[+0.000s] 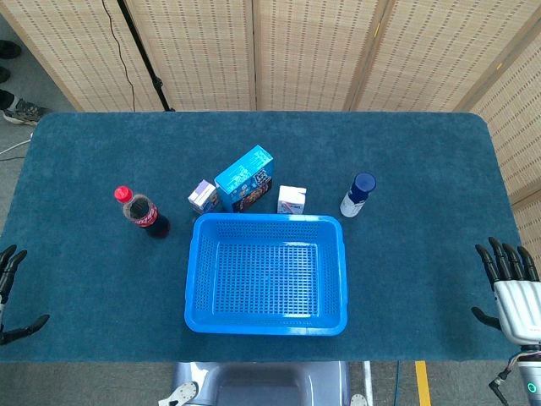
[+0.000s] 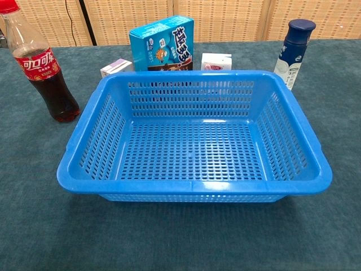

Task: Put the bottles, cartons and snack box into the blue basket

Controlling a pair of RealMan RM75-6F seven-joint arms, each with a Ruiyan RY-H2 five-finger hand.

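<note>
The blue basket [image 1: 266, 317] [image 2: 192, 186] sits at the table's near middle with nothing in it. Behind it stand a cola bottle [image 1: 144, 212] [image 2: 44, 68] at the left, a small purple-and-white carton [image 1: 203, 196] [image 2: 115, 68], a blue snack box [image 1: 246, 178] [image 2: 162, 44], a white-and-pink carton [image 1: 292, 200] [image 2: 216, 61] and a white bottle with a dark blue cap [image 1: 357, 195] [image 2: 294, 52] at the right. My left hand [image 1: 10, 292] is at the table's near left edge, fingers apart, holding nothing. My right hand [image 1: 512, 292] is at the near right edge, fingers spread, holding nothing.
A dark teal cloth covers the table [image 1: 423, 254]. Woven folding screens [image 1: 313, 51] stand behind it. A cable and stand leg [image 1: 144, 59] run down at the back left.
</note>
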